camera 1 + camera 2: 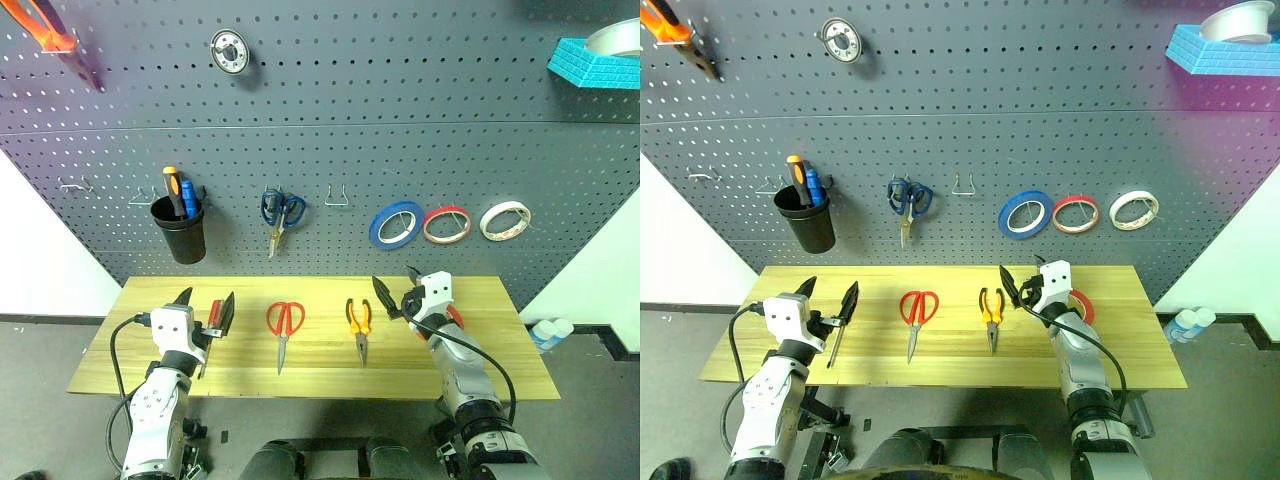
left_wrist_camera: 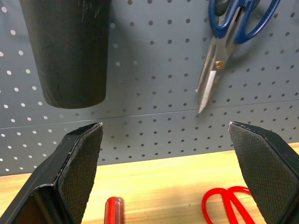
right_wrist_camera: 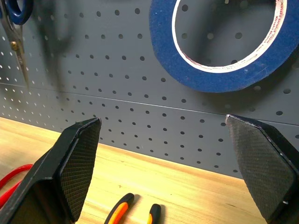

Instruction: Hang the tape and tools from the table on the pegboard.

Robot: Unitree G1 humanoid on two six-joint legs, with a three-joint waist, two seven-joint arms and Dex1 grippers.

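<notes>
Red-handled scissors (image 1: 283, 328): I see them flat on the table (image 1: 500, 340), blades toward 6 o'clock.
Pliers (image 1: 359, 325): parallel, nose toward 6 o'clock.
Left gripper (image 1: 206, 308): jaws wide apart, empty; red-handled screwdriver (image 2: 114, 210) lies between them.
Right gripper (image 1: 396, 290): jaws wide apart, empty; pliers at its 7 o'clock.

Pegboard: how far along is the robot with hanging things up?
No task item is hung yet. The screwdriver, red scissors, pliers and red tape all lie on the table. The left pincer and right pincer are open, holding nothing. All four items remain.
</notes>
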